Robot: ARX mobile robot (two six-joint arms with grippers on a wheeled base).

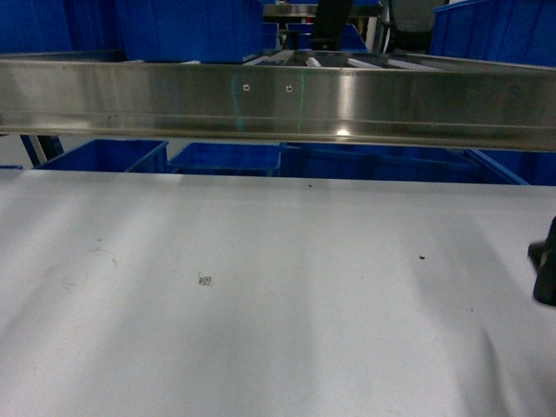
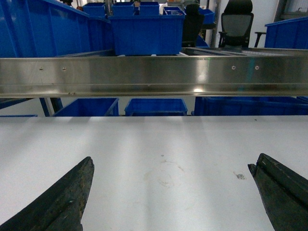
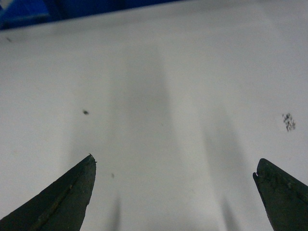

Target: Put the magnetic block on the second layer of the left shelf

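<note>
Though looked for in all three views, nowhere to be seen: red block, so cannot tell where it lies or whether on the steel shelf level [image 1: 278, 100] or elsewhere

Across the top of the head view, runs level from edge to edge as a shiny front rail with two small screws near its middle; behind it, white roller tracks [image 1: 347, 61] slanting away. Same rail seen from the left wrist, again straight across the upper part, with a blue bin [image 2: 147, 31] standing on the level behind it and a black office chair [image 2: 237, 21] further back. Below the rail, more blue bins [image 1: 226, 158] beyond the far edge of the white table [image 1: 278, 347]

Left gripper [image 2: 171, 192]: spread wide, dark fingers [image 2: 62, 202] at the two lower corners of its view, only bare tabletop between them, hold on nothing. Hovers over the table, pointing toward the rail and well short of it. Ahead of it on the tabletop, a faint ring stain [image 2: 166, 173]; near the right-hand finger, a tiny square printed marker [image 2: 239, 175], also seen near the middle of the table from the head

Right gripper [image 3: 175, 192]: likewise gaping wide, fingers [image 3: 62, 202] far apart, nothing between but white tabletop, grips nothing. Looks down on the table, with a dark speck [image 3: 85, 112] ahead to the left and a smudge [image 3: 288, 121] to the right. From the head, only a dark piece of the right arm [image 1: 546, 269] showing at the right edge, above the table
</note>
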